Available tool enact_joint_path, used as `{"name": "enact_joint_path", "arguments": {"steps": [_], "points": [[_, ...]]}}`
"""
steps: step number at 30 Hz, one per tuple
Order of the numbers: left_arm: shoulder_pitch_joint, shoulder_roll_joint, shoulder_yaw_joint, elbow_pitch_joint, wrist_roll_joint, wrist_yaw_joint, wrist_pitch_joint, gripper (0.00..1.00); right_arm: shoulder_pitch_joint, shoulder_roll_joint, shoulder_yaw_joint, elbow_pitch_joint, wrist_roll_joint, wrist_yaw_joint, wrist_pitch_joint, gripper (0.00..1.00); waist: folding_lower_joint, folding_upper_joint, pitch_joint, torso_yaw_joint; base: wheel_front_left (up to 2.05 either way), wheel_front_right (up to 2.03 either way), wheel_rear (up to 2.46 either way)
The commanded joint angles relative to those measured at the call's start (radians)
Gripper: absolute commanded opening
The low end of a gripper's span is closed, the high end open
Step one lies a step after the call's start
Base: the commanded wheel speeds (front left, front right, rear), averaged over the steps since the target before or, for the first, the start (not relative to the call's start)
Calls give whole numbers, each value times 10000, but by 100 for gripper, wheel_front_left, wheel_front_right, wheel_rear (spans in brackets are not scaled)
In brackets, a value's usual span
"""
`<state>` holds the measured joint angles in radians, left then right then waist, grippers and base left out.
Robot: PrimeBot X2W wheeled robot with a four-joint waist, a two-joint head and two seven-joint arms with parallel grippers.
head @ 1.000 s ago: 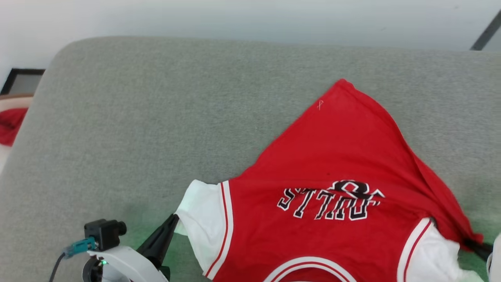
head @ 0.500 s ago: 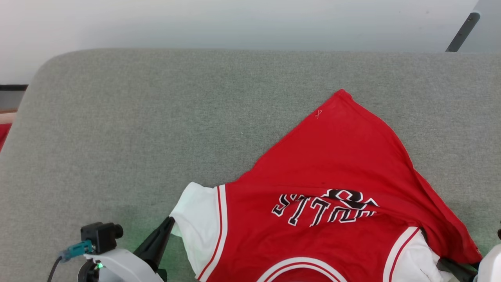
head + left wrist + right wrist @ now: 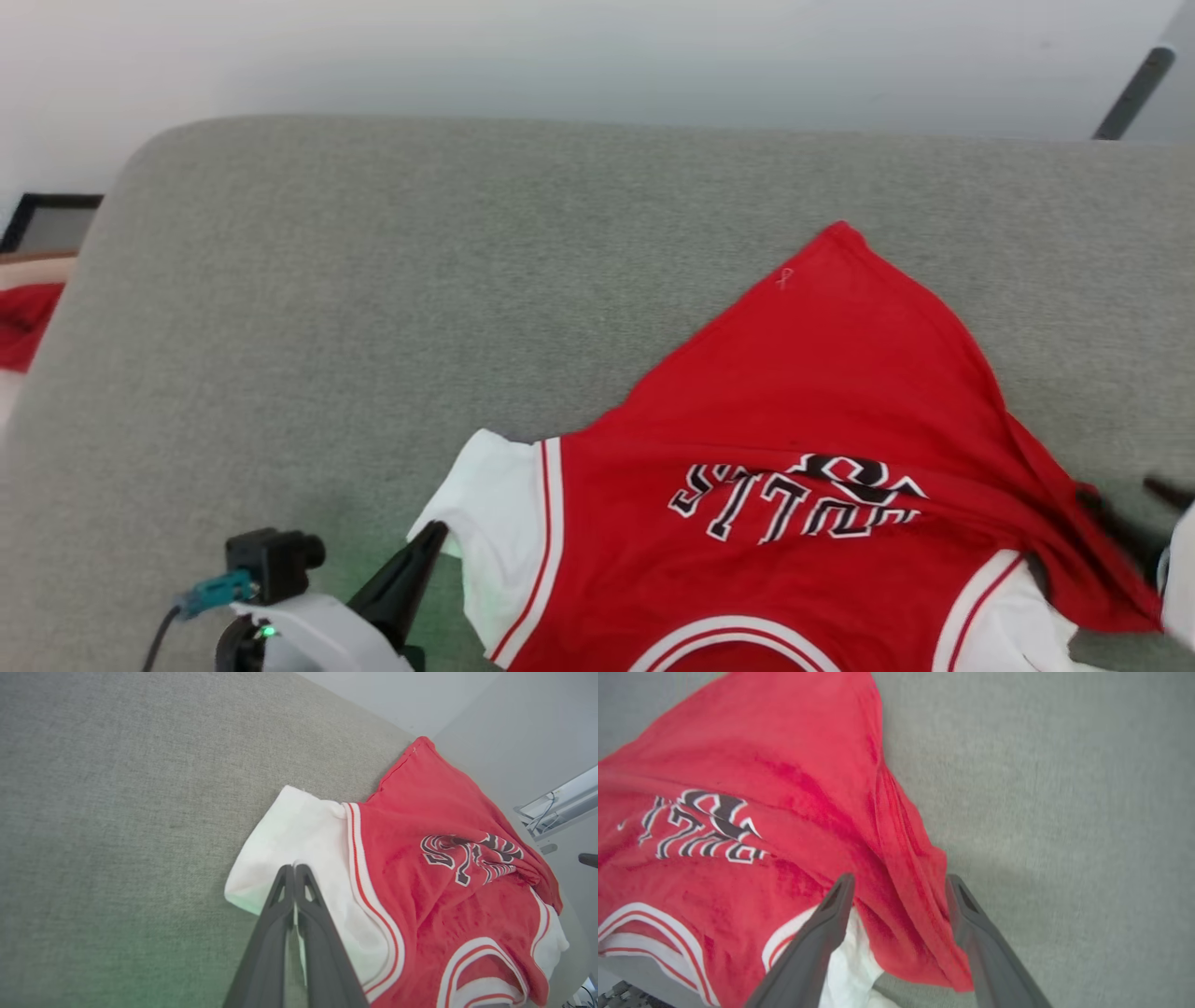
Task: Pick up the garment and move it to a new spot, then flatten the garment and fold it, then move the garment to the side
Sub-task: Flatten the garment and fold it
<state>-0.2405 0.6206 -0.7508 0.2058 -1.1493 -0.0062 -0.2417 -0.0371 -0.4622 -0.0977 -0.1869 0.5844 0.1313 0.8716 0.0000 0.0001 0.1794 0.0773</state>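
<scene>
This looks like a robot test room more than a home. A broad grey fabric-covered cushion [image 3: 373, 308] with a rounded corner stands against a bare pale wall [image 3: 560, 56]. A slanted dark metal bar [image 3: 1131, 93] rises far right, and loose cables [image 3: 542, 819] hang by a white rail [image 3: 572, 798].

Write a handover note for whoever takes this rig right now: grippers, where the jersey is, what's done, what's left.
Left gripper: shut on the garment, at the edge of one white sleeve.
Right gripper: open, with its fingers either side of a bunched red fold by the other sleeve.
The garment lies on the grey cushion, lettering up, wrinkled.
Done: laid on the cushion.
Left: flatten, fold, move aside.
</scene>
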Motion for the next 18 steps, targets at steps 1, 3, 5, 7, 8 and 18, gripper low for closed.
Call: {"name": "enact_joint_path", "arguments": {"steps": [1, 3, 5, 7, 8, 18], "points": [[-175, -98, -68, -4, 105, -68, 42, 0, -505, -162, 123, -55, -121, -11, 6, 100, 0, -1, 96, 305, 0, 0, 0], [-326, -211, -157, 40, 175, -149, 130, 0, -1096, -401, 397, 3, -223, -11, -122, 100, 0, -1, 172, 546, 0, 0, 0], [-514, -347, -249, 112, 255, -247, 173, 0, -1750, -644, 715, 234, -238, -11, -278, 100, 0, -1, 276, 798, 0, 0, 0], [-716, -506, -346, 197, 326, -346, 238, 0, -2459, -866, 1107, 605, -232, -11, -509, 100, 0, -1, 395, 1069, 0, 0, 0], [-816, -588, -395, 246, 360, -395, 260, 0, -2796, -983, 1305, 841, -239, -11, -621, 100, 0, -1, 457, 1203, 0, 0, 0], [-1839, -1509, -807, 973, 694, -922, 270, 0, -6168, -1738, 3765, 4061, 32, -11, -1365, 100, 0, -1, 1276, 2365, 0, 0, 0]]}}
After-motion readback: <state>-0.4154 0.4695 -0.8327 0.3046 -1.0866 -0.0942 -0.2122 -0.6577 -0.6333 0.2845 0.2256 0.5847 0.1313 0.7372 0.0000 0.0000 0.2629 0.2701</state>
